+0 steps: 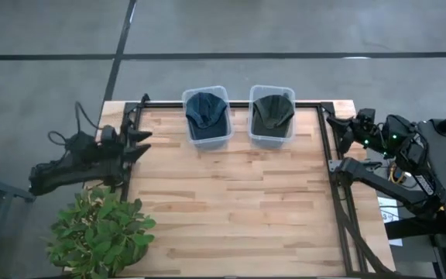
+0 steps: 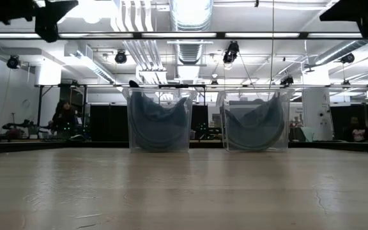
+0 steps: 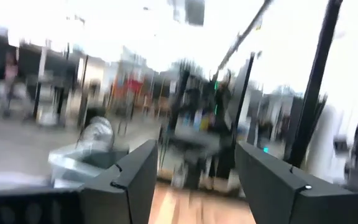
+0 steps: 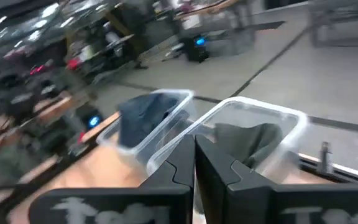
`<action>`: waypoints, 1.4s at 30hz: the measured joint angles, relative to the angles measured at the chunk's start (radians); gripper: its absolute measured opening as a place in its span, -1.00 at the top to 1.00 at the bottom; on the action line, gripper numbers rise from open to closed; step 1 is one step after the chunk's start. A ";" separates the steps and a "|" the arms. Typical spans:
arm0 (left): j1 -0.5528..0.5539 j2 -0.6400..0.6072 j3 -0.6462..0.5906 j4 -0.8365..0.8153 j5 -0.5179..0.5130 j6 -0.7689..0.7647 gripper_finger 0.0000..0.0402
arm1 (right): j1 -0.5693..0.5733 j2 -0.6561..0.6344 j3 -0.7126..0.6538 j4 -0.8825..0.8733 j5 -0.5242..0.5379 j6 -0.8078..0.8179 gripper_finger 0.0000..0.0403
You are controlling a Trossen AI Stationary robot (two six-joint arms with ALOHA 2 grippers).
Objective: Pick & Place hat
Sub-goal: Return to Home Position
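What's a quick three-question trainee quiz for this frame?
1. Which holds the blue cap? A: left bin. B: right bin. C: the bare table top.
2. True or false: the right tool is open.
3. Fill in: the green thing beside the left arm is a potted ___.

Key: 1 A. 2 false, its fingers are closed together. 3 plant.
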 joint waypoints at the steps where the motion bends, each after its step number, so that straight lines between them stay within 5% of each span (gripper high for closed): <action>1: 0.000 -0.035 -0.035 0.047 -0.002 -0.007 -0.04 | 0.000 0.001 -0.002 0.002 -0.030 -0.015 0.96; 8: 0.000 -0.140 -0.208 0.081 -0.015 -0.097 -0.04 | 0.000 0.006 -0.110 0.169 -0.310 -0.112 0.96; 19: 0.001 -0.091 -0.331 0.088 -0.047 -0.280 -0.04 | 0.000 0.006 -0.356 0.401 -0.311 -0.118 0.96; 25: 0.001 -0.092 -0.352 0.090 -0.065 -0.280 -0.04 | 0.000 -0.009 -0.443 0.416 -0.294 -0.104 0.96; 31: 0.001 -0.093 -0.352 0.083 -0.095 -0.224 -0.04 | 0.000 -0.084 -0.508 0.413 -0.151 -0.032 0.96; 36: 0.001 -0.092 -0.353 0.082 -0.095 -0.190 -0.04 | 0.000 -0.216 -0.509 0.403 -0.209 -0.031 0.96; 42: 0.001 -0.094 -0.353 0.079 -0.113 -0.123 -0.04 | 0.007 -0.193 -0.513 0.373 -0.209 -0.019 0.96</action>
